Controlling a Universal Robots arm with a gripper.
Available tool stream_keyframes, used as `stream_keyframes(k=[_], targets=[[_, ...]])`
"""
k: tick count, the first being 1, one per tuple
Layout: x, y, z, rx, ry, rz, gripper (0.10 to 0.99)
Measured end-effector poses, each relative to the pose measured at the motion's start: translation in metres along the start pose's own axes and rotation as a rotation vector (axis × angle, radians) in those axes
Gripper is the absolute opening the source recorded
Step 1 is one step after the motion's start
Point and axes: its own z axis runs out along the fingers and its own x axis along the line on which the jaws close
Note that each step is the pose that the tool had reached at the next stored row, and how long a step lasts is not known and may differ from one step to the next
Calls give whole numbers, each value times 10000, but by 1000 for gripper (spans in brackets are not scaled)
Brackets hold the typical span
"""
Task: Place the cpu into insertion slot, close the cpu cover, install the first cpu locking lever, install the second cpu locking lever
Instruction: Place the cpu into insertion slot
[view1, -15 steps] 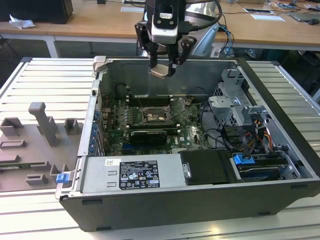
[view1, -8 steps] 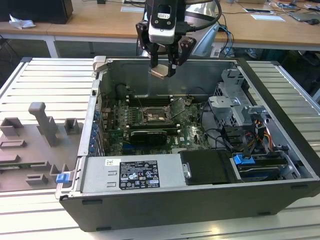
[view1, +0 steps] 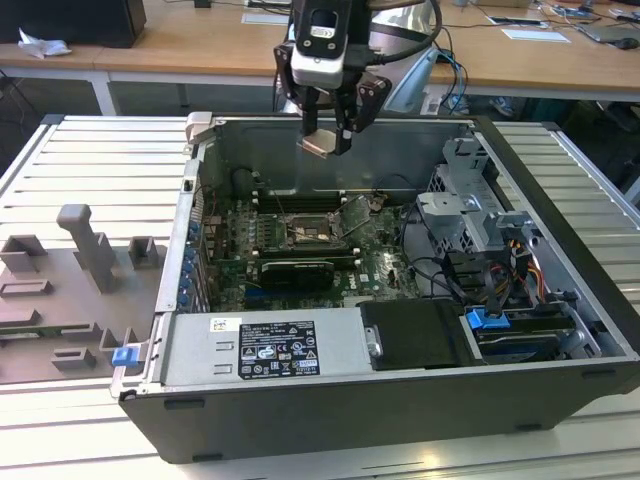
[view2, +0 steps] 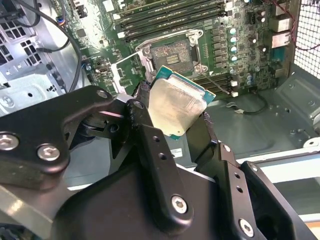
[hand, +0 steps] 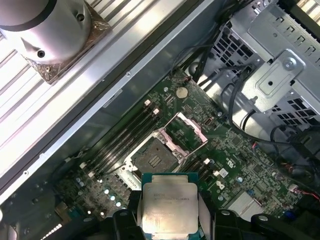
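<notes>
Exterior view: end effector (view1: 328, 140) hangs above the open computer case (view1: 300, 420), clamped narrow on the cpu (view1: 322, 143), which is held in the air well clear of the motherboard. The insertion slot (view1: 303, 232) sits lower down on the green board, uncovered. The case lies on the slatted bench (view1: 80, 170), with a grey fixture tray (view1: 60, 290) at the exterior view's left. Second wrist view: black fingers (view2: 150, 145) grip the cpu (view2: 175, 107) by opposite edges, pale metal top showing and tilted. Beyond it lies the insertion slot (view2: 170, 55), brownish contact field bare, and the cpu cover (view2: 120, 75) is swung open just beside the socket. First wrist view: cpu (hand: 167, 207) sits between the fingers, apart from the slot (hand: 155, 157); the cover (hand: 190, 127) stands open alongside, and long memory slots (hand: 125, 135) run on the socket's other side
</notes>
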Motion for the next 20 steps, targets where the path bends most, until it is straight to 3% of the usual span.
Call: stream_keyframes(k=[17,20], targets=[[3,2,16,-27,-110,1438,537],[3,1,21,-37,-152,1987,537]])
